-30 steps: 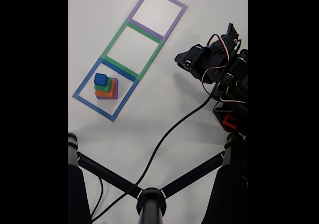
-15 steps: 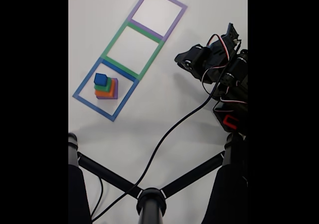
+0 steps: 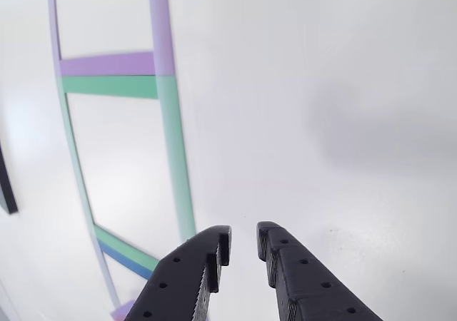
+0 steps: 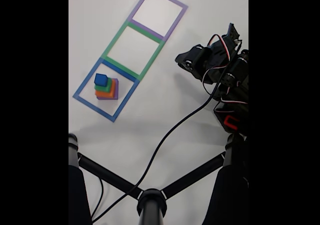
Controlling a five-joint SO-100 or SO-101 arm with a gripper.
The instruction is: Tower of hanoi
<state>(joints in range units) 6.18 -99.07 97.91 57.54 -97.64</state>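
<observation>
4 blocks stacked, arm apart

The tower of hanoi [image 4: 106,88] sat inside the blue tape square [image 4: 84,85]; the empty fingers [image 3: 244,244] stood slightly parted above the tabletop [image 3: 343,85].

Black arm [image 4: 220,67], red-and-white wires, black cable [image 4: 170,132], red tab; hole-dotted black jaws.

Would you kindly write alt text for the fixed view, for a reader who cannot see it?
A stack of four blocks, purple at the bottom, then orange, green and blue on top, sits inside a blue tape square on a white table. Empty green and purple tape squares continue the row, and the black arm stands apart at the right, a cable trailing from it.
</observation>
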